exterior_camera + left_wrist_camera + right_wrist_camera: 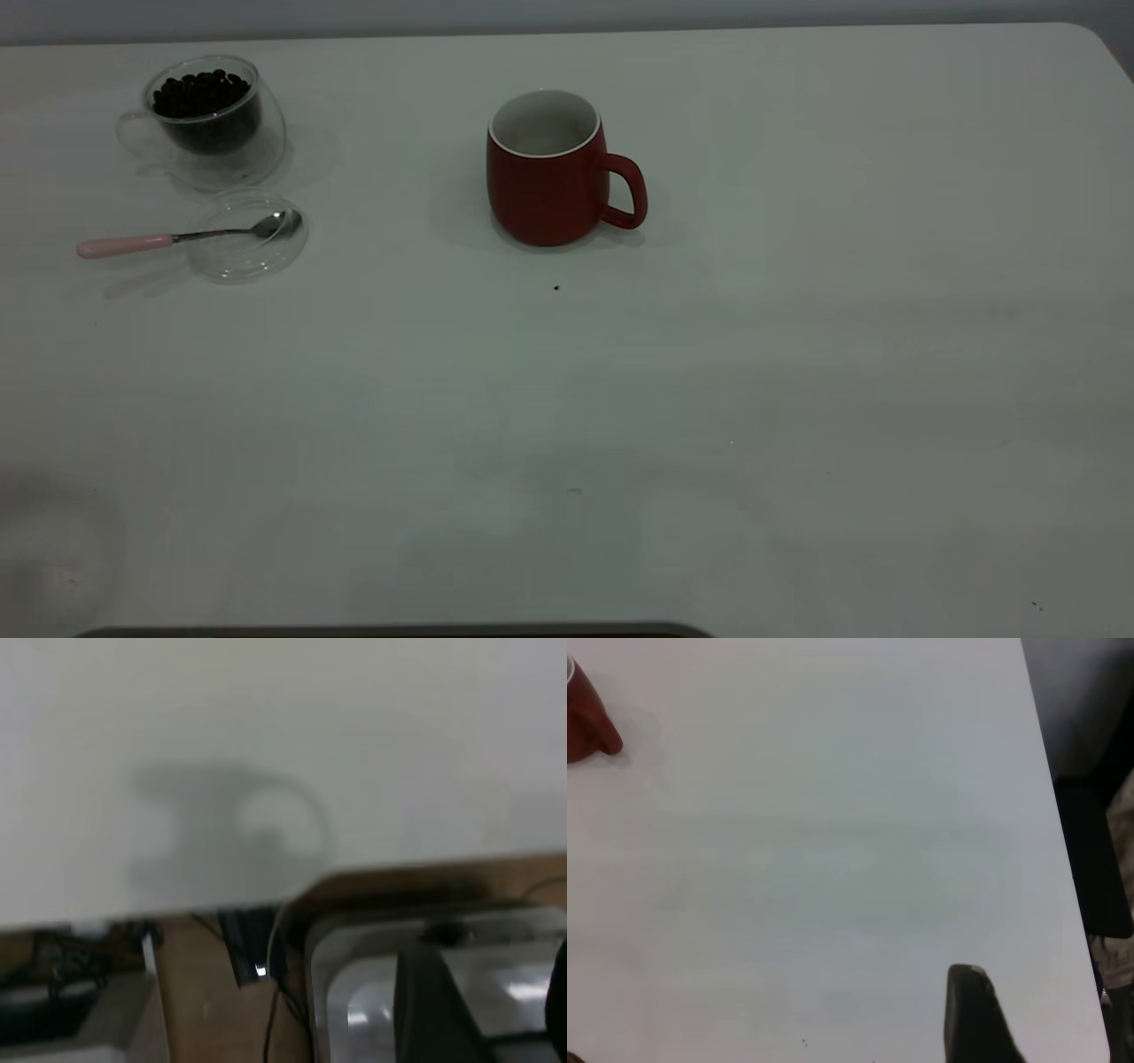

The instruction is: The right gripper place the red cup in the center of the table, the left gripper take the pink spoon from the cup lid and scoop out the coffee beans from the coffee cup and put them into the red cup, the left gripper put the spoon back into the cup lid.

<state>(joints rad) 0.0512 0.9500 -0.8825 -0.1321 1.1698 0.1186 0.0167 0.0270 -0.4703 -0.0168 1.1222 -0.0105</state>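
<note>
While coffee beans (200, 92) fill coffee cup (205, 120) | red cup (547, 168) empty | hands' state: cannot tell

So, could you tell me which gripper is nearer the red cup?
Probably right: the right gripper views the red cup across the table; the left gripper hangs at the table's edge, cup unseen.

It looks like a lab or workroom: a big plain white table (709, 399), a bare grey wall (567, 13), and loose wires (275, 1028) under the table edge.
</note>
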